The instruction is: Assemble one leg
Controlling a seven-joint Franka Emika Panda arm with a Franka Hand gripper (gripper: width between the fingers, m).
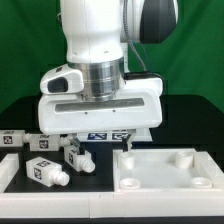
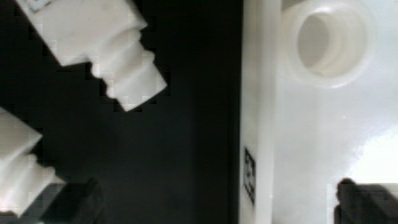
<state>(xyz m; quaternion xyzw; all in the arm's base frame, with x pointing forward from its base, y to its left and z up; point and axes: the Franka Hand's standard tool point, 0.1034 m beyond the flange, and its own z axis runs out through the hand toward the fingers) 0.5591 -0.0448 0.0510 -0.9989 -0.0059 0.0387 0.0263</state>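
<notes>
Several small white legs with black-and-white tags lie on the black table at the exterior view's left: one (image 1: 45,171) nearest the front, one (image 1: 46,143) behind it, one (image 1: 12,140) at the far left, and one (image 1: 74,153) right beside my fingers. My gripper (image 1: 105,150) hangs low over the table, between the legs and the large white square tray-like piece (image 1: 165,170). In the wrist view my gripper (image 2: 217,205) is open and holds nothing. Its dark fingertips (image 2: 63,205) straddle the tray piece's edge (image 2: 267,130). A leg (image 2: 111,55) lies beside it.
The tray-like piece has round corner holes (image 2: 338,45) and raised walls. It lies at the exterior view's right, close to the table's front edge. A second leg's end (image 2: 18,170) shows near one fingertip. A green backdrop stands behind the table.
</notes>
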